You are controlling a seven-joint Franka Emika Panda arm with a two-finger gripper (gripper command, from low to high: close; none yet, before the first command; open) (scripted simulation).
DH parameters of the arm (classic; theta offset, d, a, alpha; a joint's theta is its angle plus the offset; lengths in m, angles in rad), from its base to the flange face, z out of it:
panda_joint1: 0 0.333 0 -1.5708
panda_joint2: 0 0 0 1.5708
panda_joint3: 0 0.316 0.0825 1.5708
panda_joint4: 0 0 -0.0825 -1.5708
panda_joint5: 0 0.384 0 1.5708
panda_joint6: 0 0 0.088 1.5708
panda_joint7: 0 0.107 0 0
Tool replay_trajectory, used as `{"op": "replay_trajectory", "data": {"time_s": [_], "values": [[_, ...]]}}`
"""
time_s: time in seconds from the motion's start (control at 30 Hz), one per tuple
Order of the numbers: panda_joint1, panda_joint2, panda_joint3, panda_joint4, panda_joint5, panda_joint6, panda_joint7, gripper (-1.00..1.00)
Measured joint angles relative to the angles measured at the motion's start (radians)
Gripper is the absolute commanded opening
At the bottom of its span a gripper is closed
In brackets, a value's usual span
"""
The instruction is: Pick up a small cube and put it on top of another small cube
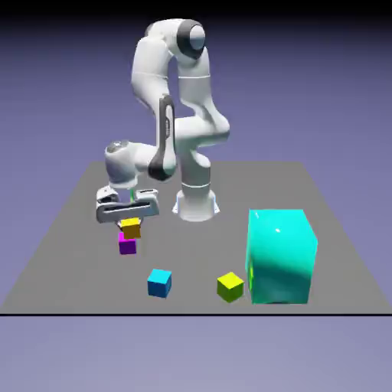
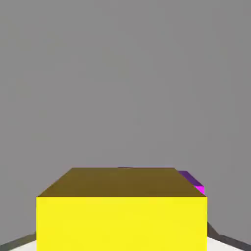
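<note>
The small orange-yellow cube (image 1: 131,227) sits between the fingers of my gripper (image 1: 130,223), which is shut on it. It is directly above the magenta-topped purple cube (image 1: 127,245), close over its top; I cannot tell whether they touch. In the hand view the orange-yellow cube (image 2: 121,215) fills the bottom of the picture and hides the fingertips. Only a sliver of the magenta and purple cube (image 2: 192,182) peeks out behind its right edge.
A small blue cube (image 1: 159,282) and a lime yellow-green small cube (image 1: 230,286) lie toward the table's front edge. A large teal cube (image 1: 281,256) stands at the exterior view's right. The grey table (image 1: 69,253) stretches around them.
</note>
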Motion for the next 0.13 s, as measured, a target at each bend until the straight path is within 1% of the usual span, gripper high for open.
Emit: {"op": "replay_trajectory", "data": {"time_s": [0.03, 0.13], "values": [[0.015, 0.021, -0.008, -0.002, 0.034, 0.018, -0.024, 1.00], [-0.001, -0.006, -0.001, 0.000, -0.009, -0.004, 0.006, 1.00]]}}
